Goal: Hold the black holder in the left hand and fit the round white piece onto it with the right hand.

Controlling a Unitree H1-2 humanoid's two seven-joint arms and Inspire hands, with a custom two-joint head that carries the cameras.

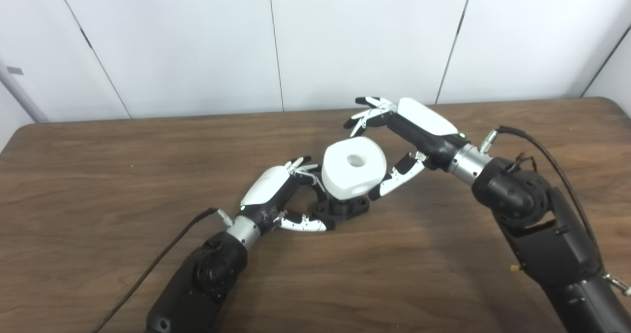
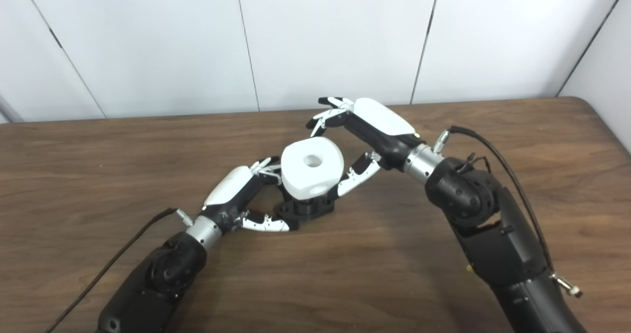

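The black holder [image 1: 345,208] stands on the wooden table [image 1: 123,175] at the centre. The round white piece [image 1: 354,166], with a hole in its top, sits on the holder, tilted slightly toward me. My left hand [image 1: 276,195] is shut on the holder: its thumb lies along the base at the front, and its fingers [image 1: 301,167] reach behind the stem against the white piece's left side. My right hand [image 1: 402,135] is open around the white piece. Its fingers [image 1: 368,113] hover just above and behind the piece. Its thumb [image 1: 397,177] rests near the lower right side.
White wall panels [image 1: 345,37] rise behind the table's far edge. A black cable [image 1: 157,264] trails from the left wrist across the near left of the table, and another loops over the right forearm [image 1: 542,155].
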